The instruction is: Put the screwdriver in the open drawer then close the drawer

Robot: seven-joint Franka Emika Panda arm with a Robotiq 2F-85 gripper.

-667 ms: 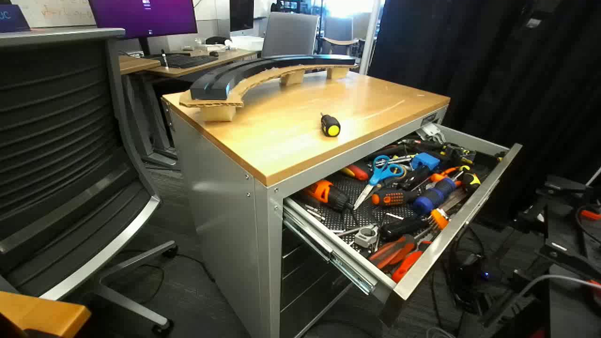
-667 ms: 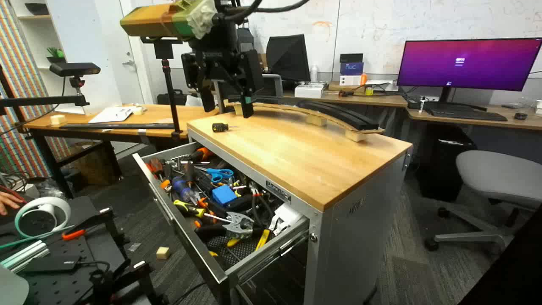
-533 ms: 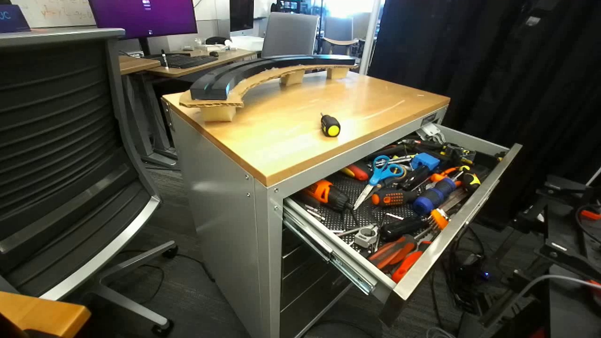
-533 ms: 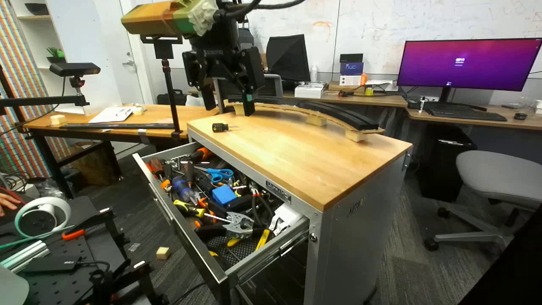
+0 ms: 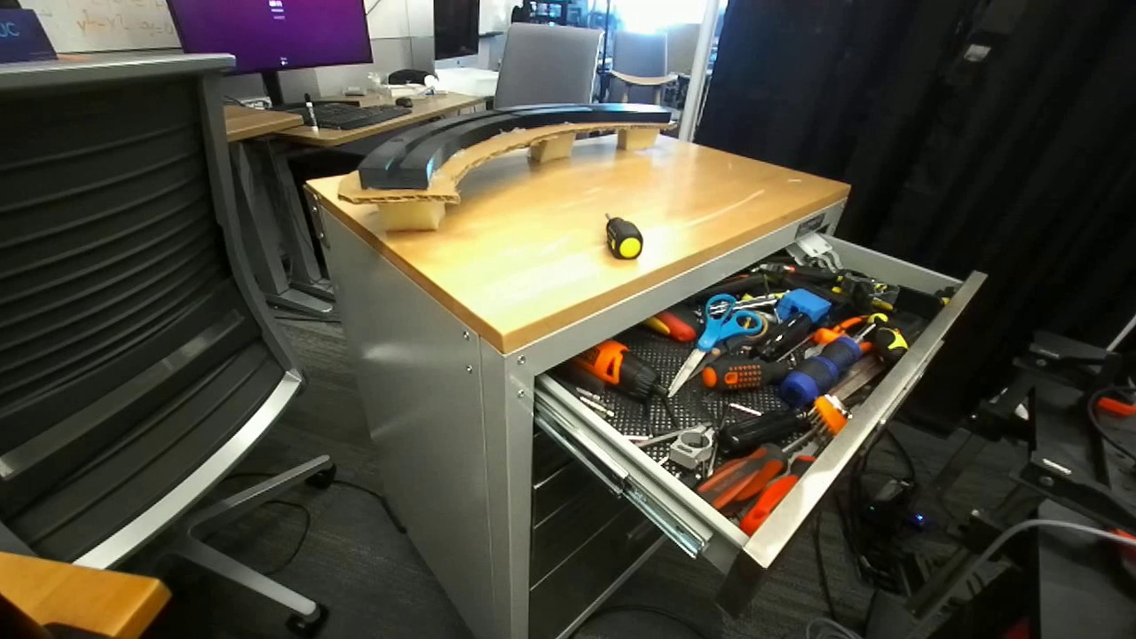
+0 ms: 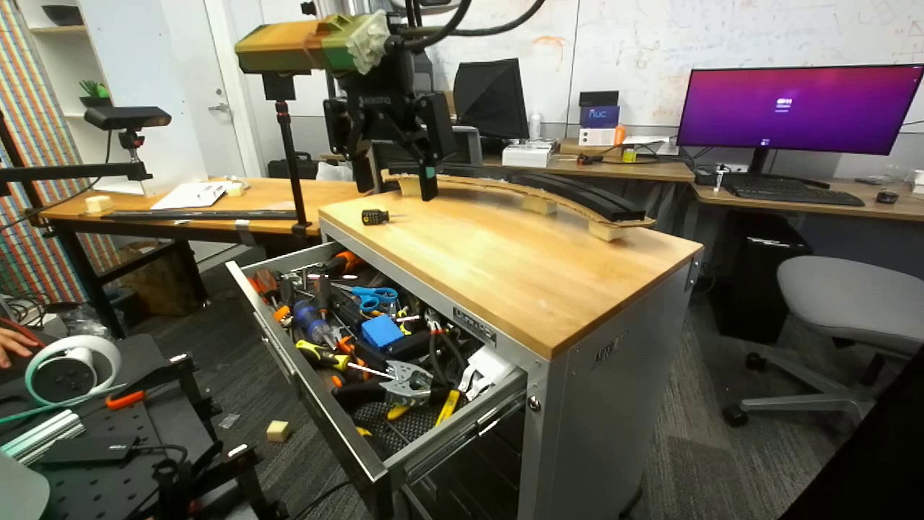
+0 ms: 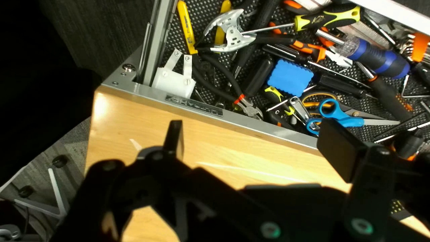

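Note:
The screwdriver [image 5: 625, 239], stubby with a black-and-yellow handle, lies on the wooden cabinet top. In an exterior view the screwdriver [image 6: 375, 217] lies near the front edge, its short shaft pointing away from the drawer. In the wrist view a small part of the screwdriver [image 7: 397, 206] shows at lower right, mostly hidden by a finger. The light-grey drawer [image 5: 874, 426] is pulled out and full of tools; the drawer [image 6: 303, 372] also shows in an exterior view. My gripper [image 6: 397, 188] is open and empty, above the wooden top. In the wrist view the gripper's fingers [image 7: 257, 144] are wide apart.
A black curved track on cardboard and wooden blocks [image 5: 550, 146] stands along the back of the wooden top. Blue scissors [image 5: 723, 324], a blue block [image 6: 382, 331] and several handled tools lie in the drawer. An office chair [image 5: 124, 302] stands beside the cabinet.
My gripper has shifted slightly right and a little lower in the exterior view, and the arm's wrist has swung right. The screwdriver and the drawer have not moved.

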